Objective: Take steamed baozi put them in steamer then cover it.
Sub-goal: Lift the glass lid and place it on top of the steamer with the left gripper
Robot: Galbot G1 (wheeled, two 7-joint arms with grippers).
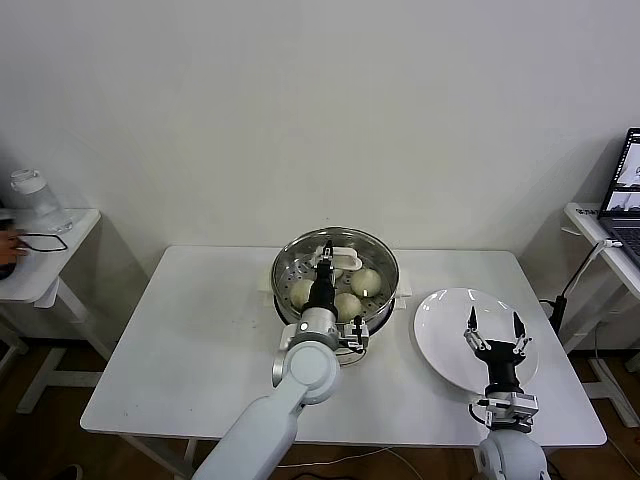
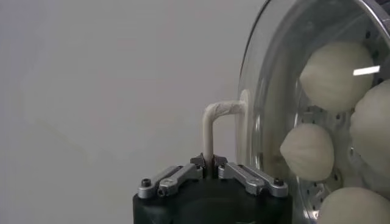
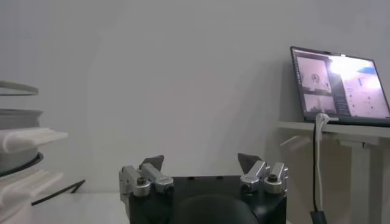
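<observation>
Head view: white rectangular table (image 1: 200, 340) in front of a plain white wall, seen from above. Near the table's centre sits the round shiny stainless-steel steamer (image 1: 290, 262) w/ perforated bottom, on a white pot base. Inside it lie small round cream-white steamed baozi (image 1: 365, 281); three show clearly in the head view, four through the glass in the left wrist view.

The round clear glass cover (image 1: 384, 250) w/ metal rim is held over the steamer, about as wide as it. The left gripper (image 1: 326, 256) reaches in from the robot's side, above the steamer's middle, fingers pressed together on the cover's flat white handle (image 2: 214, 125). In the left wrist view the handle's strap is pinched between the two fingertips, and the buns show behind the glass.

The right gripper (image 1: 492, 326) hovers over the flat round white plate (image 1: 440, 310), which sits on the table just to the right of the steamer. Its fingers (image 3: 249, 162) are spread wide, holding nothing.

At far right, an open laptop (image 3: 338, 85) stands on a side desk. At far left, a small white side table (image 1: 60, 255) carries a clear jar (image 1: 35, 200).
</observation>
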